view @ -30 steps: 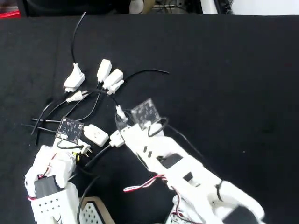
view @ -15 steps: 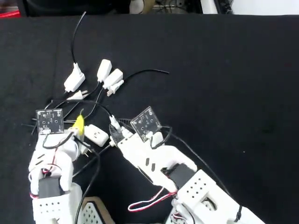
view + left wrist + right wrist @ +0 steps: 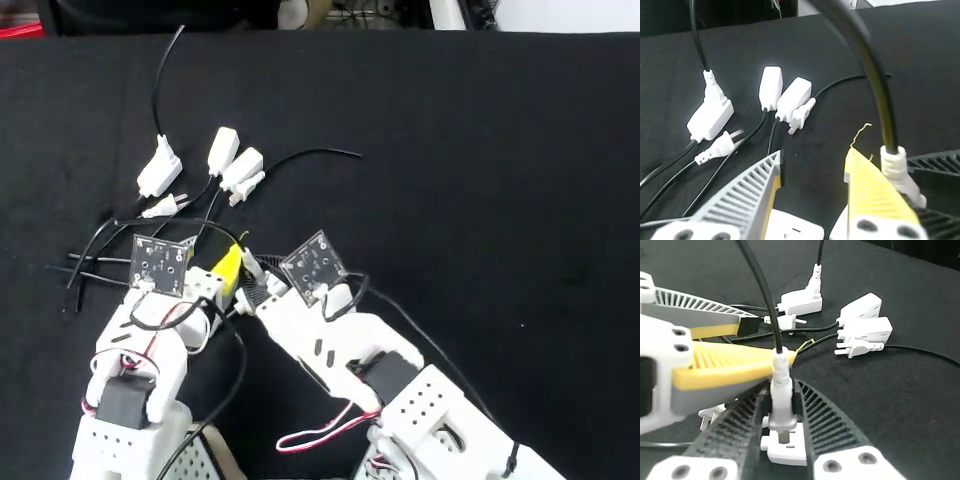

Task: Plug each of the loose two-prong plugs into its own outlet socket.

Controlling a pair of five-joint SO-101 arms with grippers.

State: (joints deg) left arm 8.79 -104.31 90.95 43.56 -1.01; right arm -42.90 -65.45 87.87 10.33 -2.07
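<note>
My right gripper is shut on a white two-prong plug with a black cord. The plug stands upright with its prong end above a small white socket block. In the high view that gripper is at the table's front left. My left gripper is open, and its yellow finger lies against the held plug. A second white socket block lies on the table below the left gripper. Farther off lie three white sockets and two loose plugs.
Black cords cross the black table around the sockets and trail toward its left and back. One cord curves out to the right of the sockets. The right half of the table holds nothing but the right arm.
My left gripper swung left, then right and forward, and now is above the table beside the right gripper. The right arm drew back with the plug, then stayed still.
</note>
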